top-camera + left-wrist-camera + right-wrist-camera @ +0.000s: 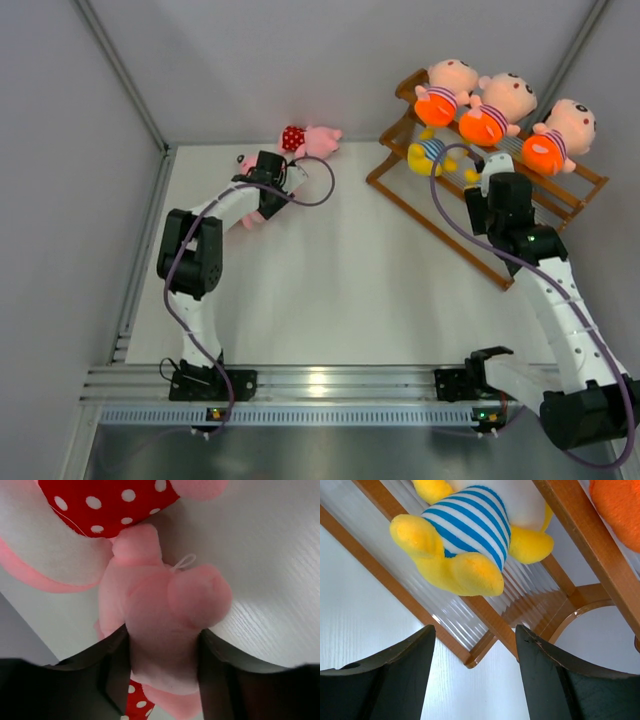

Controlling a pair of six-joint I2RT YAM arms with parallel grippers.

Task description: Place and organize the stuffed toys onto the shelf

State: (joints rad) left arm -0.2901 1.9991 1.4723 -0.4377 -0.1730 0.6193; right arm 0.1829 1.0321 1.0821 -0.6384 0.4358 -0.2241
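A pink stuffed toy [160,600] in red polka-dot clothes lies on the table at the back left. My left gripper [268,195] [165,635] is closing on it, one finger on each side. A second pink stuffed toy [305,140] [100,500] lies just beyond. The brown shelf [440,225] [490,615] stands at the back right. Three peach-headed toys [495,108] sit along its top tier and a yellow striped toy [428,152] [465,535] sits on the middle tier. My right gripper [488,178] [475,635] hangs open and empty over the shelf's lower rail, near the yellow toy.
Grey walls close in the table at the back and on both sides, with a metal rail [140,260] along the left edge. The shelf's curved side piece [580,610] lies just ahead of my right fingers. A purple cable [320,185] loops beside the left gripper.
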